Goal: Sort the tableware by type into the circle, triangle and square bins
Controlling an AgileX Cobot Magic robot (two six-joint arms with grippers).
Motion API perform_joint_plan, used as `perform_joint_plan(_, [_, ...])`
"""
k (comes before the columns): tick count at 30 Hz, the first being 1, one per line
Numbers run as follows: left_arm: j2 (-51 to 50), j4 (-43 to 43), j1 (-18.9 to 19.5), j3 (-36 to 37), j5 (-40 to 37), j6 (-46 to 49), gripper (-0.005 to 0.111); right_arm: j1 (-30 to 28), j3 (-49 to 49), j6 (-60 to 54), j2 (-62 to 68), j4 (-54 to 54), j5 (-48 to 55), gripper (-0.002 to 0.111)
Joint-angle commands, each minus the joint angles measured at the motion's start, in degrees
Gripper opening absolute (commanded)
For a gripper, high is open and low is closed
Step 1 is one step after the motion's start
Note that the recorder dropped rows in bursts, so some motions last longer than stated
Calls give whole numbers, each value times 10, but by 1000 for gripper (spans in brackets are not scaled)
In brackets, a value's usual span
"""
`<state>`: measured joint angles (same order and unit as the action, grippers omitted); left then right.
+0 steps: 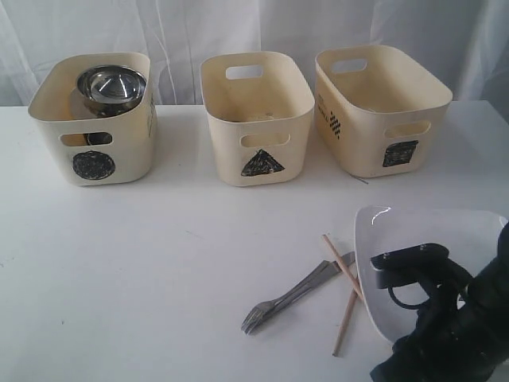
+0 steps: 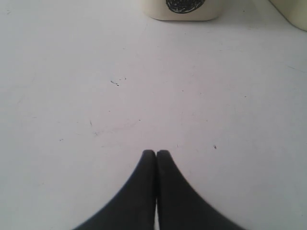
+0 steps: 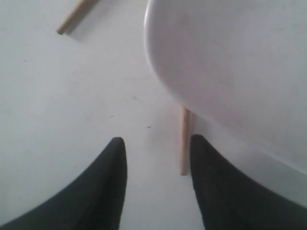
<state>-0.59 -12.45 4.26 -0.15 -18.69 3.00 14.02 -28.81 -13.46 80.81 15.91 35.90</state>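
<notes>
Three cream bins in a row at back of white table (image 1: 119,278): circle bin (image 1: 91,127) left, triangle bin (image 1: 256,119) middle, square bin (image 1: 382,103) right. Stacked steel bowls (image 1: 111,86) in circle bin, exact count unclear. One large white plate (image 1: 445,231) front right. Two chopsticks (image 1: 343,274) crossed at its left edge, one running under it. Steel cutlery (image 1: 290,301) just left, handle ends reaching the chopsticks: one fork for sure, at least one more piece alongside. Left gripper (image 2: 156,153) closed, empty, over bare table. Right gripper (image 3: 157,139) jaws apart, empty, one chopstick end between fingers beside plate rim.
</notes>
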Motion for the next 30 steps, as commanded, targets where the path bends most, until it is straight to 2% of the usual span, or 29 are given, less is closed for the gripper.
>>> perform_joint_plan(1, [4,-4,-3,2,-17,1,0,3,3,-7,26,-4,-19,41])
perform_joint_plan(7, [4,-4,-3,2,-17,1,0,3,3,-7,57,-4,-30,34])
perform_joint_plan(16, [4,-4,-3,2,-17,1,0,3,3,-9,103,-4,-36,0])
perform_joint_plan(25, [4,-4,-3,2,-17,1,0,3,3,-40,108,13,-62,0])
perform_joint_plan(30, [4,-4,-3,2,-17,1,0,3,3,-179,108,141,-30,0])
